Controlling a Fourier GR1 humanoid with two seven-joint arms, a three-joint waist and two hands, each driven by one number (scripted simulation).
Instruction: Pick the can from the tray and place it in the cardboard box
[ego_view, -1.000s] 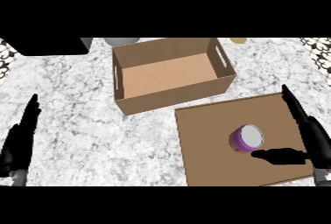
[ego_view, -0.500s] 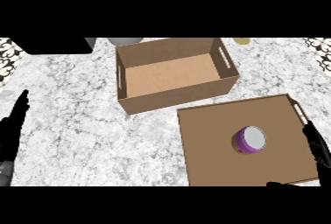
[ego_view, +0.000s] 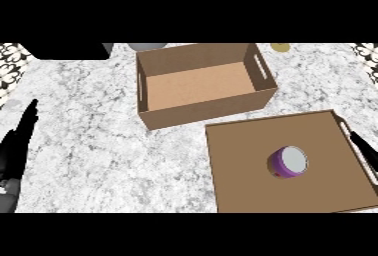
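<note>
Head view, looking steeply down on a grey-and-white marbled counter (ego_view: 96, 150).

A can (ego_view: 289, 162) lies on a flat brown tray (ego_view: 244, 185) at about 4 o'clock in the scene. The can is short and round, with a purple side wall and a pale grey, slightly shiny top that faces up and a little toward 1 o'clock. A small dark mark shows low on its purple wall, at the can's 8 o'clock. It sits at about the tray's centre, with bare tray surface all around it; nothing touches it.

The tray is square, tilted slightly so its far edge rises toward the right, and has a slot handle along its right rim.

An open cardboard box (ego_view: 199, 117) stands at 12 o'clock, just beyond the tray's far-left corner (the two look close, but whether they touch cannot be told). Its inside floor is plain tan, and a slot handle shows in its right wall.

The left hand (ego_view: 21, 132) shows at the 9 o'clock edge, black, its fingers straight and pointing up, released and grasping nothing.

The right hand (ego_view: 365, 148) shows only as a thin black sliver at the 3 o'clock edge, beside the tray's right rim; whether its fingers are released or clenched cannot be told.
</note>
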